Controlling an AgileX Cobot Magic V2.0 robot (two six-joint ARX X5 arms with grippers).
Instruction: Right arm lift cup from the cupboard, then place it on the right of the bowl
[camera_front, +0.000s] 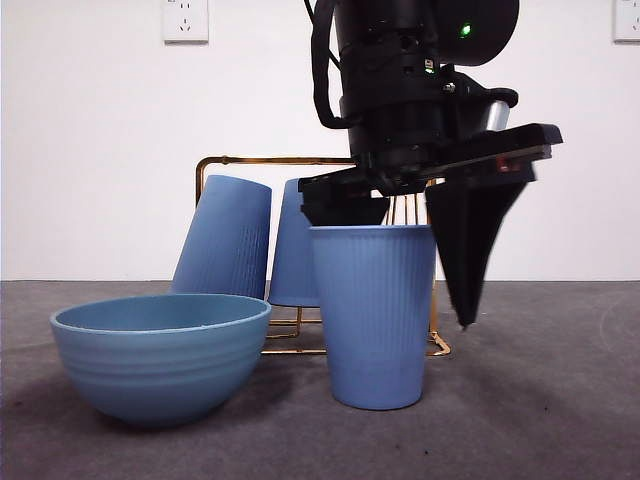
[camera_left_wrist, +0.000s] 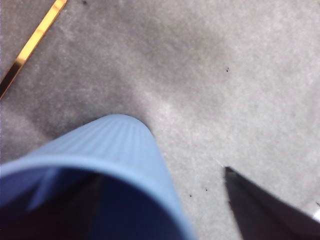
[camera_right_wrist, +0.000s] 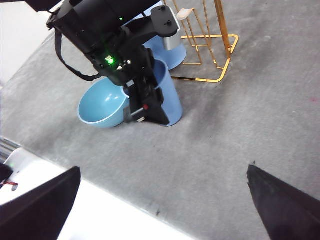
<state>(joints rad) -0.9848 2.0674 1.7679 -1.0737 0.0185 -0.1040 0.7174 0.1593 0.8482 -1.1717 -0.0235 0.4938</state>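
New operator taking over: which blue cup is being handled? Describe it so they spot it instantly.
From the gold wire rack, come forward to the light-blue bowl; the cup stands upright on the table just right of it. Unlike the two inverted cups on the rack, its mouth faces up, with the left gripper straddling its rim.

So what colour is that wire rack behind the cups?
Shiny gold. The wire rack shows best in the right wrist view.

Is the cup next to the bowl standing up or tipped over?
Standing up. The cup sits flat on the table, mouth upward, right of the bowl.
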